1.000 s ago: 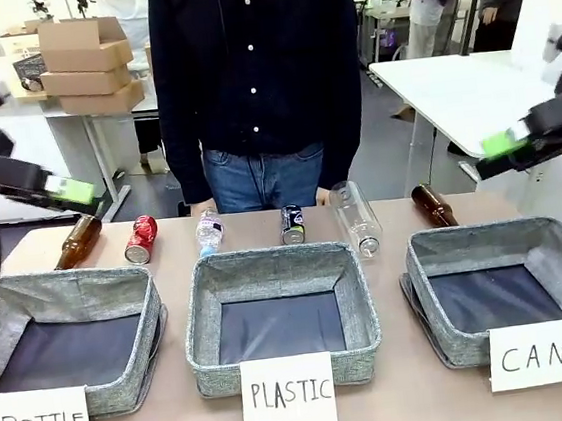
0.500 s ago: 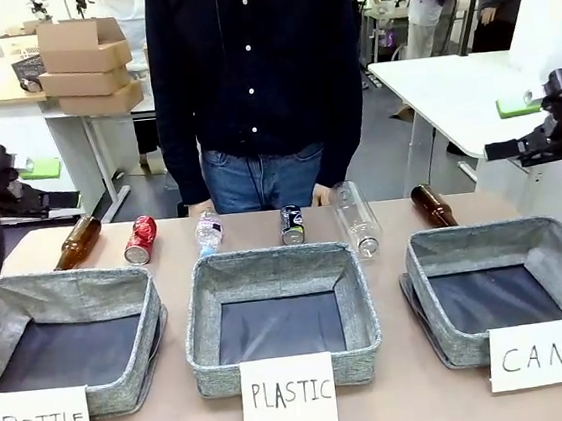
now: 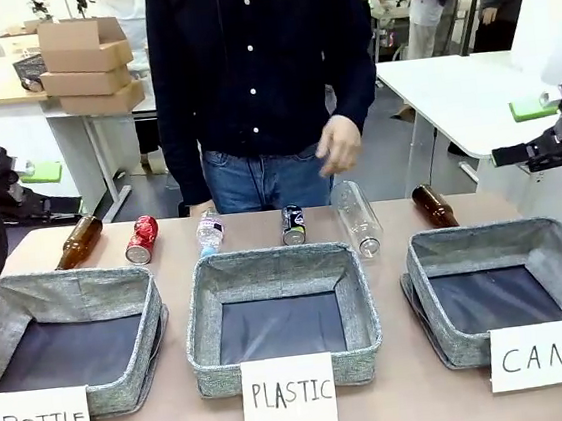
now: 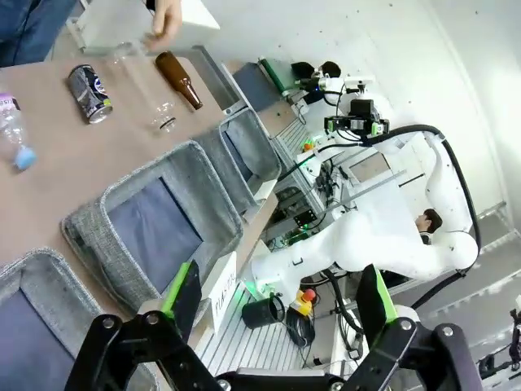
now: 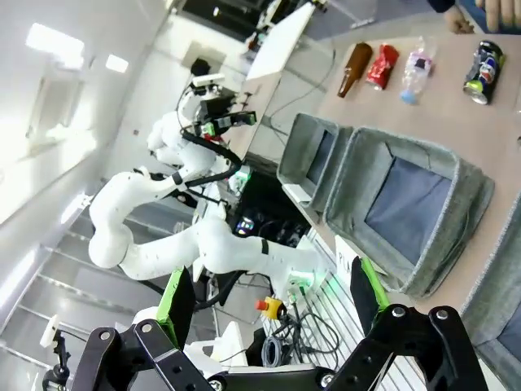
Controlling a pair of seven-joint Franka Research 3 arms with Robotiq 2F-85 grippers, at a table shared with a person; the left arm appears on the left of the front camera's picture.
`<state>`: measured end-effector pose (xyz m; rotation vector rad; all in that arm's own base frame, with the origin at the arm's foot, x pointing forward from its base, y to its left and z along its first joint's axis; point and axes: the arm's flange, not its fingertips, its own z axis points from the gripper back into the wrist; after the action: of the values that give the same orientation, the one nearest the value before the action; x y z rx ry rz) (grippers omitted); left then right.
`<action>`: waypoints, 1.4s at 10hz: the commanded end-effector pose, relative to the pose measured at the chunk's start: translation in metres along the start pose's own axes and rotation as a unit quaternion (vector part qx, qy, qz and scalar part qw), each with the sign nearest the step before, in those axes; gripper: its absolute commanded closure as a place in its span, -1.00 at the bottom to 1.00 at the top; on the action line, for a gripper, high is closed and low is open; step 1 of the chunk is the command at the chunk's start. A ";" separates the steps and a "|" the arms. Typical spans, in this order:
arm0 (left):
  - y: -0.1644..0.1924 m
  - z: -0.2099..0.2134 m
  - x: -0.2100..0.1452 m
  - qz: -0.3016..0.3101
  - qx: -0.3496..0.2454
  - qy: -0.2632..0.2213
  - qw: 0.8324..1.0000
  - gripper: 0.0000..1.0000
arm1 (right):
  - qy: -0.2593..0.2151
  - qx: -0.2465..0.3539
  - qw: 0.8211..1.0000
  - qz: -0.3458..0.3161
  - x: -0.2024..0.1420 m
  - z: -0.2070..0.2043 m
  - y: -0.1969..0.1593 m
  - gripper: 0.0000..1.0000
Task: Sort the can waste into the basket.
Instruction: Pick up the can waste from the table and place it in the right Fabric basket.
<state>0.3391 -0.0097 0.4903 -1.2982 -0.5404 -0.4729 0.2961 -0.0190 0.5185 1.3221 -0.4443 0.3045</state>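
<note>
Room: workshop with white side tables (image 3: pixel 470 90), stacked boxes (image 3: pixel 84 55) and people far back.
Desk: brown desk (image 3: pixel 388 290). A person (image 3: pixel 256 72) in a dark shirt stands at its far side.
Baskets: three grey ones in the near row, BOTTLE basket (image 3: pixel 67 283), PLASTIC basket (image 3: pixel 271 257), CAN basket (image 3: pixel 485 234). The last lies below the right fingers (image 5: pixel 177 297), toward the camera.
Far row: brown bottle (image 3: pixel 78 242), red can (image 3: pixel 141 239), small clear bottle (image 3: pixel 209 232), black can (image 3: pixel 293 224), large clear bottle (image 3: pixel 355 218), second brown bottle (image 3: pixel 433 205), all lying on the desk.
Red can: just below and inward of the left fingers (image 4: pixel 183 287).
Black can: mid-row, well apart from both pairs of fingers.
Fingers: both pairs spread wide, nothing between them, raised over the desk's two ends.
Changed: over the last second both pairs have drawn outward. The person's hand (image 3: pixel 339 144) has risen above the large clear bottle. Cans and baskets lie as before.
Edges: each can has a bottle close on either side. Bare desk strips run between the baskets. The basket mouths stand open upward.
</note>
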 end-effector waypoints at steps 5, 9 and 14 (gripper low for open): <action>-0.001 0.002 0.000 -0.001 0.002 -0.002 1.000 -1.00 | -0.009 0.008 1.000 0.016 0.005 -0.001 -0.003 -1.00; 0.099 -0.055 0.109 0.129 0.210 0.117 0.962 -1.00 | -0.009 0.008 1.000 0.016 0.005 -0.001 -0.003 -1.00; 0.169 -0.118 0.150 0.062 0.488 0.230 0.840 -1.00 | -0.009 0.008 1.000 0.016 0.005 -0.001 -0.003 -1.00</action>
<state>0.5710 -0.0924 0.4139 -0.2899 -0.2843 -0.2776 0.2981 -0.0200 0.5159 1.3177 -0.4510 0.2985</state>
